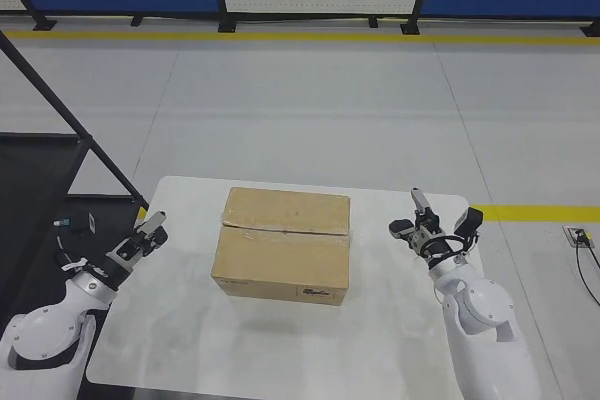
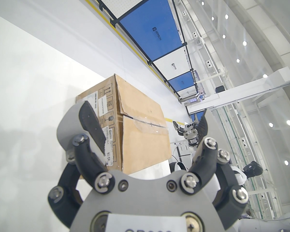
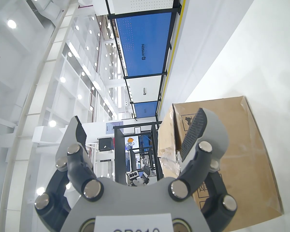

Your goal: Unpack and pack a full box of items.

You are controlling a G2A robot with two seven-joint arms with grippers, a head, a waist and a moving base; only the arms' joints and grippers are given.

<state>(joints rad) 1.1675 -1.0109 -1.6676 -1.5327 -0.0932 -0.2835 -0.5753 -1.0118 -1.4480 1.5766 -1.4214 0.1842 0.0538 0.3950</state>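
Note:
A closed brown cardboard box sits in the middle of the white table, its top flaps taped along a seam. My left gripper hovers at the table's left side, well apart from the box, open with nothing between its fingers. In the left wrist view the box lies beyond the open left gripper. My right gripper is at the table's right side, also apart from the box and open. The right wrist view has the box past the open right gripper.
A black metal frame and a dark panel stand beside the table's left side. Yellow floor lines run past the table on the right. Bare tabletop lies in front of the box and on both sides of it.

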